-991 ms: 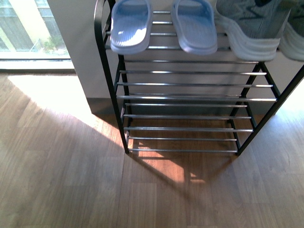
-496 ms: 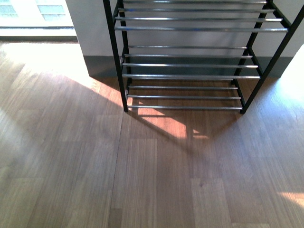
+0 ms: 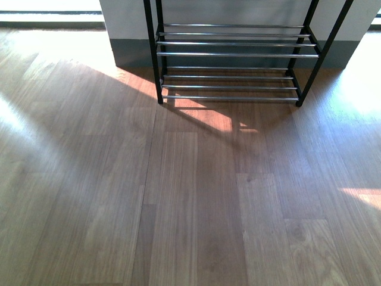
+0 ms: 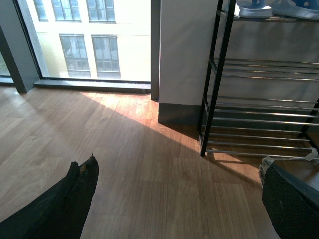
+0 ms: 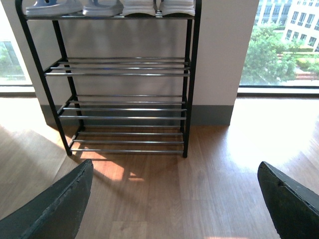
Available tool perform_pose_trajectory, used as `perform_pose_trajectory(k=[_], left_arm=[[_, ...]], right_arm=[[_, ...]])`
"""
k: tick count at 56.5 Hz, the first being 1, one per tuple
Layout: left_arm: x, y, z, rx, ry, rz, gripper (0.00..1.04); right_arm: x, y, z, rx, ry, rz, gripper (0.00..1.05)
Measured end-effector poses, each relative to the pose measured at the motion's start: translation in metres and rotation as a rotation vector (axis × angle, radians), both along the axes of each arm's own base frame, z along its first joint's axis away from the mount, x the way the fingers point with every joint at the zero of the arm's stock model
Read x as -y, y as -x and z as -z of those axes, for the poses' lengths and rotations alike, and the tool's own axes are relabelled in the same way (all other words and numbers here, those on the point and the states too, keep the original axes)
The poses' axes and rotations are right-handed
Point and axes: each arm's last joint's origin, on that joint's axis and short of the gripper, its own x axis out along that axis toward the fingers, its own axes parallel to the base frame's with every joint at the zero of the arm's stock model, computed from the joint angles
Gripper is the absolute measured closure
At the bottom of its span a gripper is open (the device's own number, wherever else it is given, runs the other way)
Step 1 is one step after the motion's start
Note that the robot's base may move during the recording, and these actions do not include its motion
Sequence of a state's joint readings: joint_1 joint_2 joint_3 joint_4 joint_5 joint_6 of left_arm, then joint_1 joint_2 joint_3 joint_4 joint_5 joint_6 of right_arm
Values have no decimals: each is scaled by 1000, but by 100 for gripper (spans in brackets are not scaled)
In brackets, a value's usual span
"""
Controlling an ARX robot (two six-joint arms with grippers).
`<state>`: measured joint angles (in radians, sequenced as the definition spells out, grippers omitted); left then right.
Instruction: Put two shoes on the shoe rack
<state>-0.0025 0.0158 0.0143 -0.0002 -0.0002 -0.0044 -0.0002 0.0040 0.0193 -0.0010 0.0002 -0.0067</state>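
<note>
Shoes point(image 5: 109, 7) | atop shoe rack point(image 5: 124, 74) | well beyond spread, empty right hand point(image 5: 174, 209)

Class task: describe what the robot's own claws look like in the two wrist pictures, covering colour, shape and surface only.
Only the fingers show. The left claw has two dark, nearly black fingers, broad and tapering to rounded tips; a pale scrap sits at the edge of one. The right claw has similar dark tapered fingers with a matte, slightly rough surface. No cables or markings are visible.

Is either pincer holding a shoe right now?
No. Both pincers are open and empty, and the shoes sit on the top tier of the rack.
</note>
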Motion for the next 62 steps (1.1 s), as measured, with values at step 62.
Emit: perform_pose_trajectory(k=[62], left_arm=[[0, 0, 0, 0, 0, 0, 9]], right_arm=[[0, 0, 0, 0, 0, 0, 9]])
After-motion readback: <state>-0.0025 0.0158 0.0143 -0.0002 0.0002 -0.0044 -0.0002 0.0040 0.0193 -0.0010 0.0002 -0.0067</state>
